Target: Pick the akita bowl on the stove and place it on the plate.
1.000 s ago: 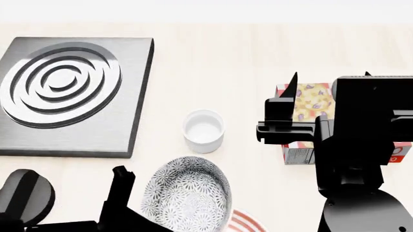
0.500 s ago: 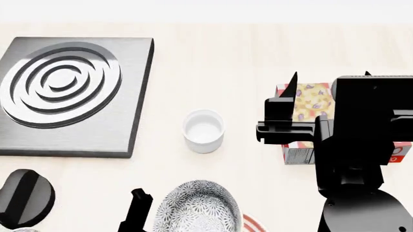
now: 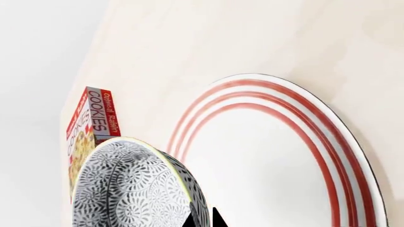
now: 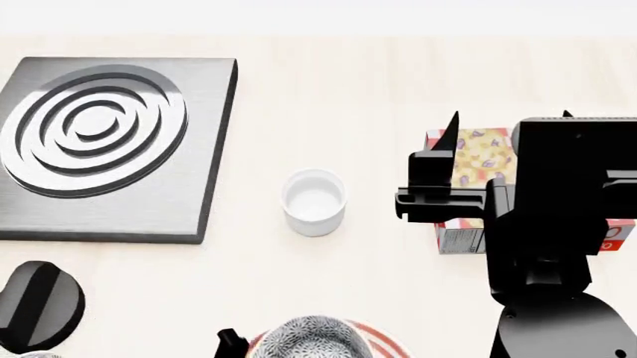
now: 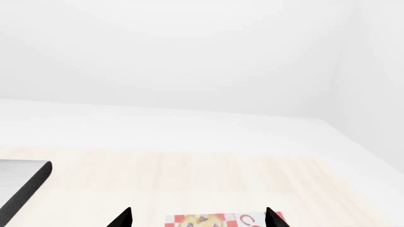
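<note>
My left gripper [image 3: 203, 221] is pinched on the akita bowl's [image 3: 129, 187] rim, holding it tilted over the near edge of the plate [image 3: 341, 156]; I judge it must shift inward over the plate's centre before lowering

akita bowl [image 4: 310, 337] and left gripper [image 3: 202, 220] now lower in head view, over the plate [image 4: 383, 344], unlike before

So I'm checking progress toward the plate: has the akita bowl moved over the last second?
Yes. In the head view the akita bowl has slid toward the near edge, farther from the white cup, now over the plate.
</note>
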`<state>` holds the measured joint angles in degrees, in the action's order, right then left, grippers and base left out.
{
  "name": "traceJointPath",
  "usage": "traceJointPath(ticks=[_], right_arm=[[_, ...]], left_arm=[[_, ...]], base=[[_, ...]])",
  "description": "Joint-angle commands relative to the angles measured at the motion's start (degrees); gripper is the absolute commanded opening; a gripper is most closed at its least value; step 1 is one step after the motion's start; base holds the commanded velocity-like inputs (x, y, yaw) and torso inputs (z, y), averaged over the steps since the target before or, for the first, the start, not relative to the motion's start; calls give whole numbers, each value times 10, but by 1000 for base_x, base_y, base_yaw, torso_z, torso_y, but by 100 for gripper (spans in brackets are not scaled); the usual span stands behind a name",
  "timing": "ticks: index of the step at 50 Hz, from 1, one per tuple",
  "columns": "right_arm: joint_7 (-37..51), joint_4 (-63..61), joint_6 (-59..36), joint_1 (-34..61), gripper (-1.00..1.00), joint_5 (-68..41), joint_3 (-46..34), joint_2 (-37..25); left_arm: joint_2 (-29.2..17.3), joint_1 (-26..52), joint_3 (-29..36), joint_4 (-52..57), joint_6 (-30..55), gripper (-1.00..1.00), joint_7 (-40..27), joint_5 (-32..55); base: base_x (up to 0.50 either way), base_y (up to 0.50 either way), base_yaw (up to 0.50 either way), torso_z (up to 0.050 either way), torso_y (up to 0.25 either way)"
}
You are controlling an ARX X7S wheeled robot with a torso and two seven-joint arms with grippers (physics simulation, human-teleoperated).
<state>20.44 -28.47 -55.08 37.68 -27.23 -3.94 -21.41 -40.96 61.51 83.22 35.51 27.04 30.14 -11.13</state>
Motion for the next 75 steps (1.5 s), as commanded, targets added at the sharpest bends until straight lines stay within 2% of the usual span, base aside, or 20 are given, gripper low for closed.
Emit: traceJointPath(ticks=[1,75], right_arm=[[2,-1,0,0,100,-3,0,-1],[13,-2,-1,2,100,-16,-4,-7]], left_arm=[[9,-10,3,-8,1,-100,-12,-7],[22,-58,27,-43,7,-100,-48,-31]], base=[[0,0,0,0,0],[0,0,0,0,0]])
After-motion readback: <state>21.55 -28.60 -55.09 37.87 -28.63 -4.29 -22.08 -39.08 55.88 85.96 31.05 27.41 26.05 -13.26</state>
